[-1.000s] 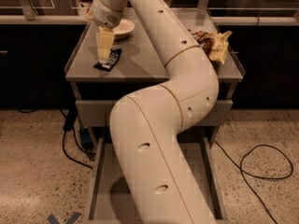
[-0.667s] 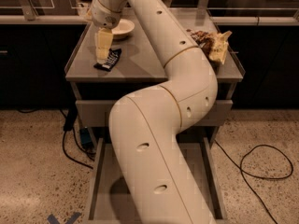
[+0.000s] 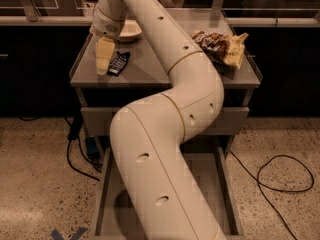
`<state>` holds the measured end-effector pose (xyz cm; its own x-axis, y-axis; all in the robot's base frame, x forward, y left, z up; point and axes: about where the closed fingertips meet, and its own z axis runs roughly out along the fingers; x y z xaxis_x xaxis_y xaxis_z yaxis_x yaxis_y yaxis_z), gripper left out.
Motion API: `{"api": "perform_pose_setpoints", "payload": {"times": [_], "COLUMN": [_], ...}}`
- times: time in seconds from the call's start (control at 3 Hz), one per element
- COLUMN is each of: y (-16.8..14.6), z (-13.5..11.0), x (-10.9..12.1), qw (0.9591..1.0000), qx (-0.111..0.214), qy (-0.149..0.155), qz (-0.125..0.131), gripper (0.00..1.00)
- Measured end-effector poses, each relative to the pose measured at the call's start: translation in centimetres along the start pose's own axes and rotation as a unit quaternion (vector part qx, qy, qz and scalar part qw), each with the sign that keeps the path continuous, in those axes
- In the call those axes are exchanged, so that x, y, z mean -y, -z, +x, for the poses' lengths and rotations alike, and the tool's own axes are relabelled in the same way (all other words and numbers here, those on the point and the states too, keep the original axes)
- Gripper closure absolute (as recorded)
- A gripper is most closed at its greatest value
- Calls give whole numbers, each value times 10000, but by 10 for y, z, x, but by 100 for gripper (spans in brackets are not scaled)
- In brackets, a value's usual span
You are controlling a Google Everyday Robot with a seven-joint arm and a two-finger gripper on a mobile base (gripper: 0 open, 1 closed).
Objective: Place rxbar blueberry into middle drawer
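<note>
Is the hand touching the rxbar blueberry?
Cannot tell. In the camera view the hand sits at the left edge of the rxbar blueberry on the cabinet top; their outlines meet, but neither contact nor gap shows plainly.

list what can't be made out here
Camera view: the cream gripper hangs over the left of the grey cabinet top, beside the dark navy-blue snack bar; contact between them cannot be told.
The bar's white lettering: too small to read.
Open grey drawer: floor mostly hidden by the cream arm, front cut by the bottom edge.
Round off-white bowl: partly behind the arm.
</note>
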<state>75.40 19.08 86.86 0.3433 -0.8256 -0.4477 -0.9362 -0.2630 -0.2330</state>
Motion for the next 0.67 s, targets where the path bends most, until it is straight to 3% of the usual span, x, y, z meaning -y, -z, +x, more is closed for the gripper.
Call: {"api": "perform_pose_setpoints", "payload": {"times": [0.33,0.67], "y": [0,-5], "z": [0,4], "x": [0,-13], "qw": [10000,9987], "qx": [0,-221], "qy": [0,-347], "qz": [0,-287], "gripper": [0,0]}}
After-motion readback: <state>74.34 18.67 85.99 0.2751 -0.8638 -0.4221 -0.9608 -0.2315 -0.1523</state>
